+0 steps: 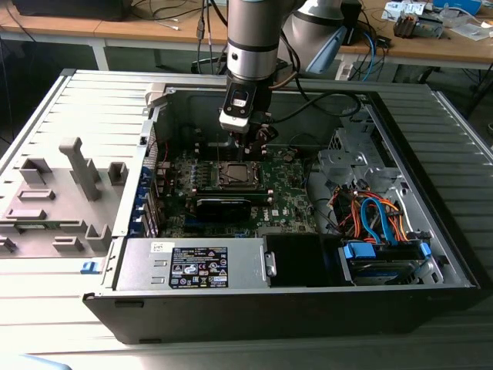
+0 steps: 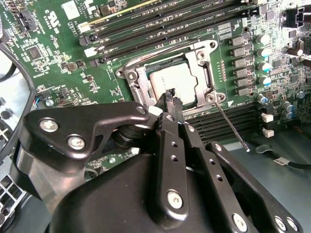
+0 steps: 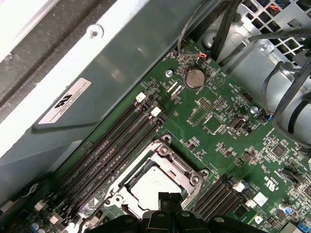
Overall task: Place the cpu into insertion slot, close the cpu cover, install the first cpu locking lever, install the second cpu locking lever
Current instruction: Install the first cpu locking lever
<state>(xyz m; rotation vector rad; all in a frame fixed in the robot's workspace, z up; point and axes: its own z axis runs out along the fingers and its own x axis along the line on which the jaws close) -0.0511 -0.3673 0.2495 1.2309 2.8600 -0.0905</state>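
1. My gripper (image 2: 171,97) has its two black fingertips drawn close together, with only a sliver between them. They hold nothing.
2. The small flat square cpu (image 2: 174,81), with its silvery-grey metal top, already lies in the square dark-framed insertion slot (image 2: 163,65) on the green motherboard (image 2: 63,63).
3. The thin square metal cpu cover (image 2: 138,85), a frame plate with a large window, lies flat over the chip. The silvery top shows through the window in both wrist views.
4. What matters most is the thin straight metal locking lever (image 2: 231,124). It is rooted at a corner of the cover near my fingertips, and its long axis runs slantwise away from the socket, across the long black memory slots (image 2: 233,116) beside it. I judge that it is not latched, since it stands clear of the frame.
5. My tips hover at the cover's near edge, by the middle of that side. The lever's root is just beside them and its free end is well apart.
6. In the exterior view my arm drops almost straight down into the open grey computer case (image 1: 400,146). The gripper (image 1: 253,137) hangs close above the board, just on the far side of the socket, with the fingers pointing down.
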